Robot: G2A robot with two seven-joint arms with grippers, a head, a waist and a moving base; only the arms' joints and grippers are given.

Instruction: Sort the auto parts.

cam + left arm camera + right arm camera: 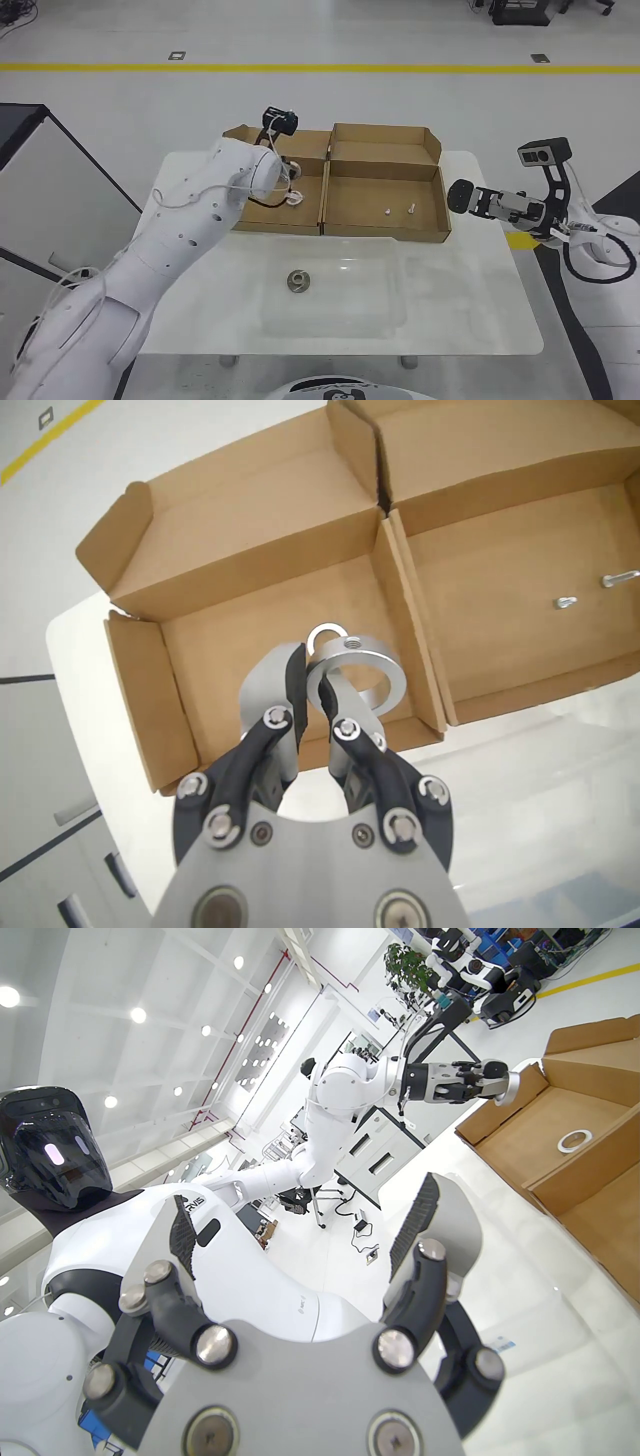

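Left tool (311,670) pinches metal ring (372,650) above box (150,695); right tool (305,1208) gapes empty.

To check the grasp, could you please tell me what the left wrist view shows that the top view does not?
Left wrist view: the left pincer shut on a metal ring at its rim. Top view: a metal part in the clear tray, and the right pincer off the right box. Both: the left box, and two bolts in the right box.

A robotics lab hall: pale floor (400,30) with a yellow line (320,68), high ceiling (165,963) with round lamps (138,1014), other robots (467,965) parked beyond.
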